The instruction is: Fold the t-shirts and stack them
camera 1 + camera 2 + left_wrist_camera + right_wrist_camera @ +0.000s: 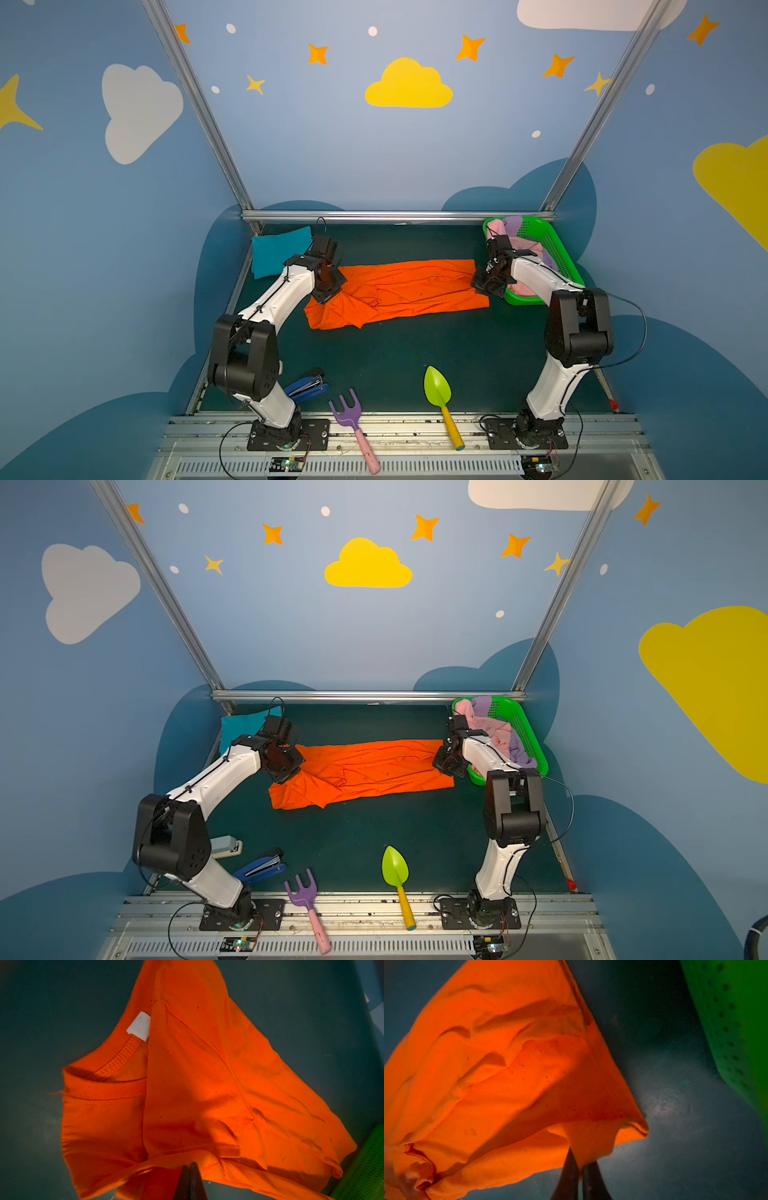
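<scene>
teal t-shirt (276,251) lies folded at the far left corner of the table (415,357); left end effector (190,1165) and right end effector (580,1160) clench opposite ends of the half-folded orange t-shirt (399,291) mid-table; pink t-shirt (528,245) and lilac t-shirt (515,222) sit unfolded in the green basket (559,249).

Worktop (415,357): dark green mat. Orange t-shirt (399,291) lies across the middle, long axis left-right, left end bunched, right end flatter. Folded teal t-shirt (276,251) in the far left corner. Green basket (559,249) in the far right corner, just beside the orange shirt's right end. Near left corner: blue stapler (307,387), grey stapler (226,846) further left. Near edge: purple toy rake (347,409) and green toy spade (437,388), handles overhanging onto the rail (415,424).
</scene>
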